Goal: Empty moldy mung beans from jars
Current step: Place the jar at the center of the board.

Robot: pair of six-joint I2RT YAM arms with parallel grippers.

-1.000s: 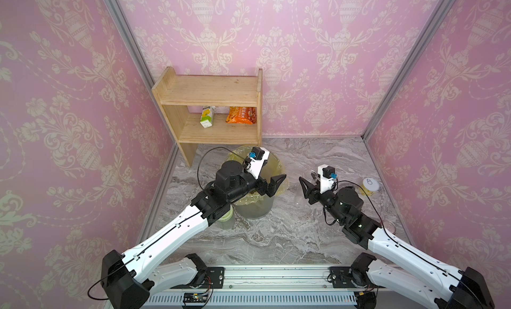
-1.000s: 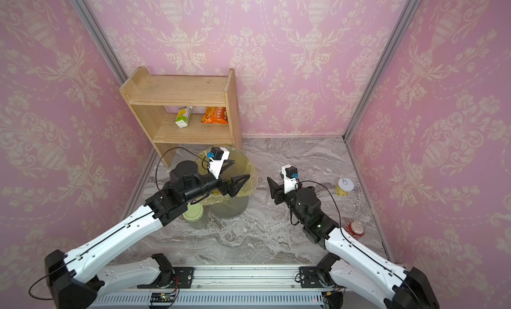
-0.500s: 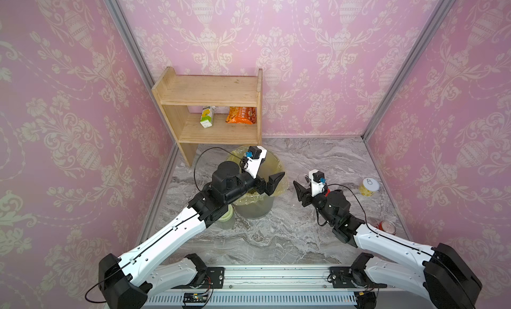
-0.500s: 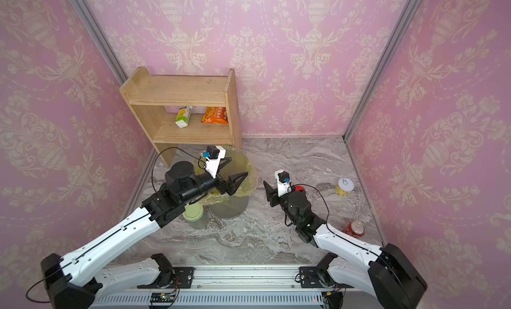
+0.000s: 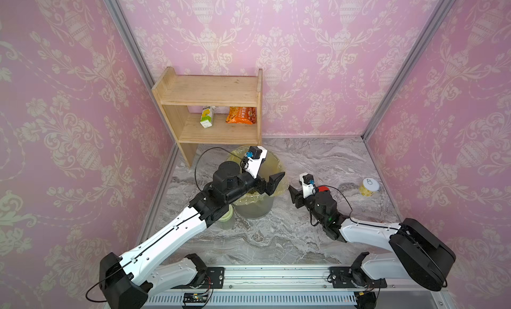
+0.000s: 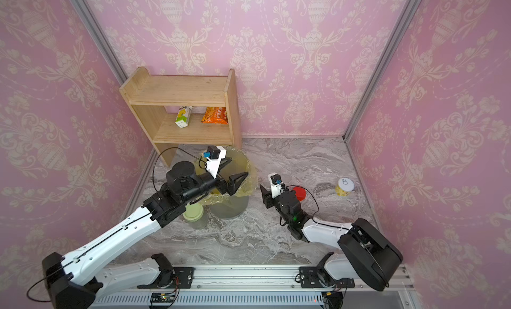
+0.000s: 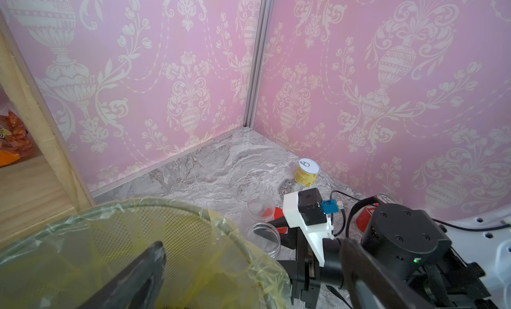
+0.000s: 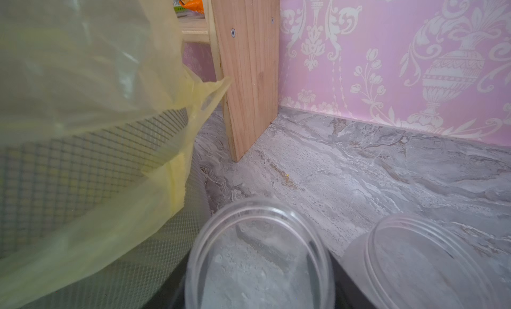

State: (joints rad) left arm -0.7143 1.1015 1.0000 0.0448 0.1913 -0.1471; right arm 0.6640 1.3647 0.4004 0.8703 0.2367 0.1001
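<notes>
R claw [image 5: 295,189] dropped low, clamped on clear jar [image 8: 260,255]

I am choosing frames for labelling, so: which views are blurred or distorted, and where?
Right wrist view: the nearer jar and the yellow bag are soft, the wooden shelf sharp. Left wrist view: its own jaws are blurred, the yellow tin clear. Both top views: sharp, corner posts lean outward.

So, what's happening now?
Left hand open over the bin. Right hand shut on an empty jar, second empty jar beside it. Green-lidded jar unopened, beside bin.
</notes>
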